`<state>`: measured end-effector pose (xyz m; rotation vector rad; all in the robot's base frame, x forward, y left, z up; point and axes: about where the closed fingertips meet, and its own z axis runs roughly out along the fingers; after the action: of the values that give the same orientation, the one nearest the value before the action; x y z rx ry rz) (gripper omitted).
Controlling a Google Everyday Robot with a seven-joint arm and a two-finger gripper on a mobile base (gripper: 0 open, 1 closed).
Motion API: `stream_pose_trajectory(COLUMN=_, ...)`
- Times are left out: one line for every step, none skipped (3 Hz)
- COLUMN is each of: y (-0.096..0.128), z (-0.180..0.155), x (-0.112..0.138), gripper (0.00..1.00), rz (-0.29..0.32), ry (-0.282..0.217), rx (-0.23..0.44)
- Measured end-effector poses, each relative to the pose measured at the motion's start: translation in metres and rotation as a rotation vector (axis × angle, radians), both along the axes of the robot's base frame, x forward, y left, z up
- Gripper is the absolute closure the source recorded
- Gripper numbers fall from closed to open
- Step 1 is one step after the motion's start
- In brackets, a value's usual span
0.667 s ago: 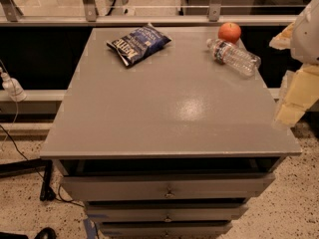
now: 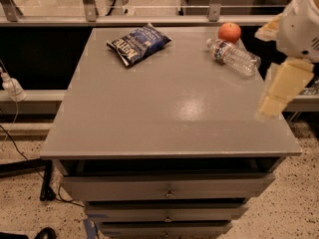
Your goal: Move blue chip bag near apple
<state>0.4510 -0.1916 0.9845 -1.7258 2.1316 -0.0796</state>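
The blue chip bag (image 2: pixel 138 44) lies flat at the far left of the grey cabinet top (image 2: pixel 164 108), dark navy with white lettering. The apple (image 2: pixel 229 32), small and orange-red, sits at the far right edge. My gripper (image 2: pixel 265 73) hangs over the right edge of the top, in front of the apple and far to the right of the bag. Its cream fingers (image 2: pixel 281 87) are spread apart and hold nothing.
A clear plastic water bottle (image 2: pixel 234 57) lies on its side just in front of the apple. The cabinet has drawers (image 2: pixel 167 188) below. A glass railing runs behind it. Cables and a plug (image 2: pixel 11 86) are on the left.
My gripper has moved slightly to the left, further over the right edge of the top. The bag, apple and bottle have not moved.
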Motion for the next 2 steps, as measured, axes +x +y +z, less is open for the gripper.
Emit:
stream_pose_trajectory(y=0.047, z=0.010, x=0.040, gripper=0.00, rz=0.086, ry=-0.106, rx=0.100)
stream_pose_trajectory(y=0.095, z=0.029, x=0.086, gripper=0.00, rz=0.163, ry=-0.238, rx=0.204)
